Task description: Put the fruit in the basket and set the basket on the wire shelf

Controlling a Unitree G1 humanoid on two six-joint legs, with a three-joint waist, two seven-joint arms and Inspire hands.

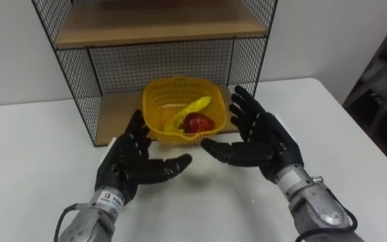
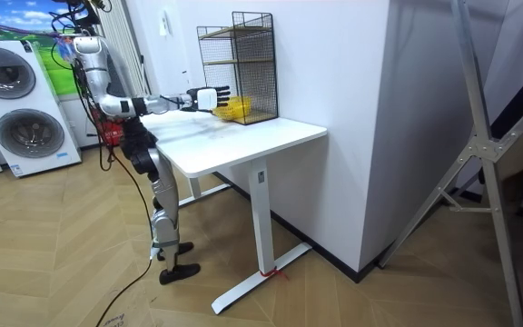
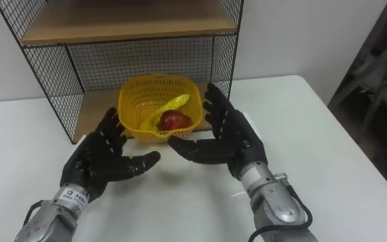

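Yellow basket (image 1: 170,136), holding a banana (image 1: 195,107) and a red apple (image 1: 197,123), sits at the near edge of the wire shelf's (image 1: 160,64) lowest board. The left hand (image 1: 130,161) and right hand (image 1: 261,138) hover beside it, fingers open, gripping nothing. A lopsided squeeze or nudge could tip it onto the tabletop (image 1: 39,154), spilling fruit.
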